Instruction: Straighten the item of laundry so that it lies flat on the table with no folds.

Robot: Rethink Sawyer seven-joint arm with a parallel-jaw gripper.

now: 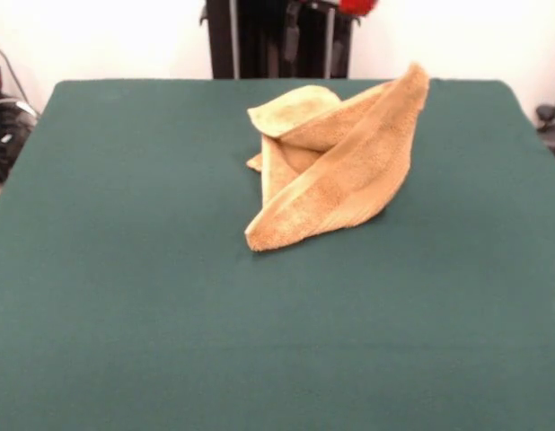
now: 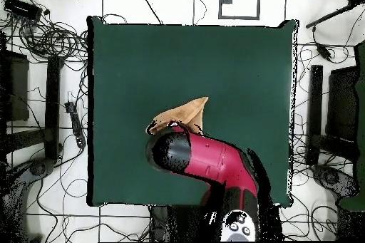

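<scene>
The orange-yellow towel [image 1: 336, 166] lies crumpled on the dark green table [image 1: 125, 269], right of centre towards the far side. It is folded over itself in several layers. One corner rises to a peak at the upper right, and a paler flap curls over at the upper left. Nothing shows holding that peak. In the overhead view the towel [image 2: 187, 114] shows as a small pointed shape, partly covered by the red and black arm [image 2: 210, 162] that reaches over it from the table's lower edge. There the gripper is hidden under the arm's black end. The front view shows a red part of the arm [image 1: 358, 4] and a dark gripper finger at the top edge.
The black pedestal [image 1: 277, 40] stands behind the table's far edge. Cables and stands [image 2: 43, 76] lie on the floor around the table. The table top [image 2: 235, 62] is far wider than the towel.
</scene>
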